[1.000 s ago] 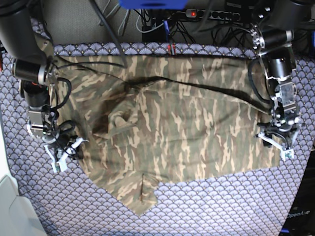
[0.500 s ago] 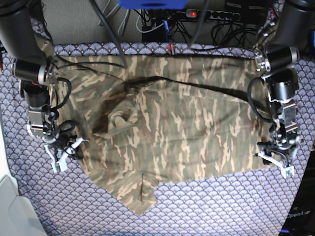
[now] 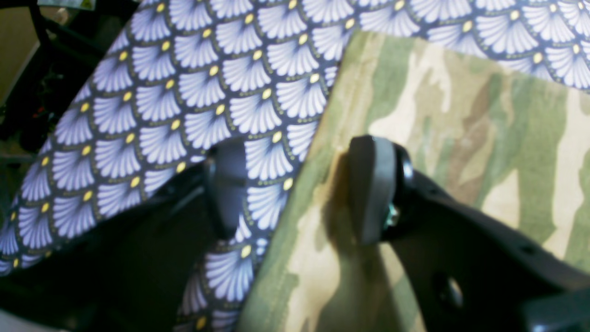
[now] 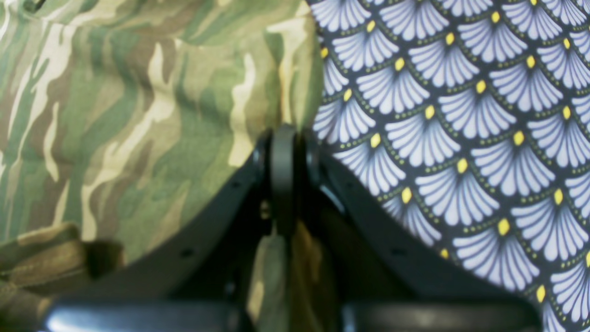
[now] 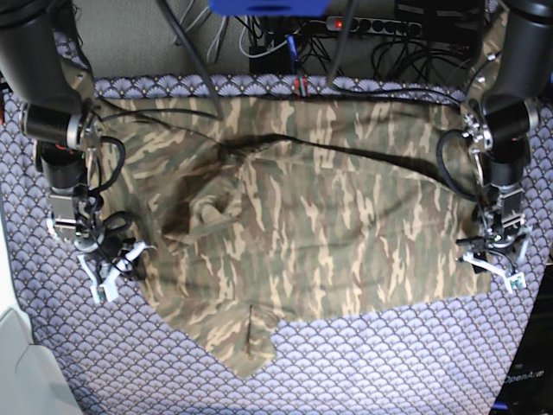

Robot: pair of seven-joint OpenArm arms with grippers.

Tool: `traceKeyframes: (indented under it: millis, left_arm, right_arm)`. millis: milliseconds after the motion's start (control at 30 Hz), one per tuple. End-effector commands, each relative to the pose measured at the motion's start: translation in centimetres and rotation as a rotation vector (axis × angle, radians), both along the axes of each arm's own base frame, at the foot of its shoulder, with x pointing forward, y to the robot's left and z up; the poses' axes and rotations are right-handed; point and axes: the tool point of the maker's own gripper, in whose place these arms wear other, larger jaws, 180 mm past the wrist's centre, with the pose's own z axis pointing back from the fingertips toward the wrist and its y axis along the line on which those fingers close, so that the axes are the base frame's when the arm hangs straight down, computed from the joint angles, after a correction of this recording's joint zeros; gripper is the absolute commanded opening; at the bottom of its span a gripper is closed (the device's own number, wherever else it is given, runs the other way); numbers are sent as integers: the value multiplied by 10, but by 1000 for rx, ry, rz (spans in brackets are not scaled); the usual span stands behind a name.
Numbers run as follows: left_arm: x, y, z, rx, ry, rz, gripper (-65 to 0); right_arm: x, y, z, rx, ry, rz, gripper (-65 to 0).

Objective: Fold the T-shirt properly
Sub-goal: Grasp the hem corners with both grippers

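Note:
The camouflage T-shirt (image 5: 302,216) lies spread and rumpled on the purple scallop tablecloth (image 5: 389,363), with a point of cloth hanging toward the front edge. At the shirt's right hem hangs my left gripper (image 5: 494,270), open. In the left wrist view the left gripper (image 3: 299,189) straddles the T-shirt (image 3: 461,115) edge, one pad over the cloth and the other over the tablecloth (image 3: 207,83). My right gripper (image 5: 108,272) sits at the shirt's left edge. The right gripper (image 4: 282,175) is shut, and a strip of T-shirt (image 4: 138,115) shows between its fingers.
Cables and a power strip (image 5: 371,26) run behind the table's back edge. A white object (image 5: 17,363) stands at the front left corner. The table's edge (image 3: 60,120) drops off just right of my left gripper.
My left arm has moved toward the front and a little outward along the shirt's right edge, still open. The right arm and the shirt have not moved.

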Motion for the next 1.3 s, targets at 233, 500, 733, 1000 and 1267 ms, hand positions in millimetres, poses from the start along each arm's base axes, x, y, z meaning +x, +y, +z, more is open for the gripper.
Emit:
traceKeyframes:
  millis: [233, 500, 733, 1000, 1267]
  left_arm:
    - [6, 6, 12, 27, -42, -2, -302]
    - [-12, -10, -15, 33, -30, -27, -303]
    - [-15, -22, -25, 15, -16, -38, -483]
    - [-21, -24, -34, -21, 42, -23, -640]
    - [-8, -15, -10, 2, -12, -16, -640]
  right_arm:
    - [11, -6, 14, -14, -24, 2, -650]
    - [11, -6, 14, -14, -24, 2, -650]
    - [10, -6, 14, -15, -22, 2, -650]
    - [7, -7, 10, -17, -13, 2, -650]
    - [7, -7, 10, -19, -10, 3, -650]
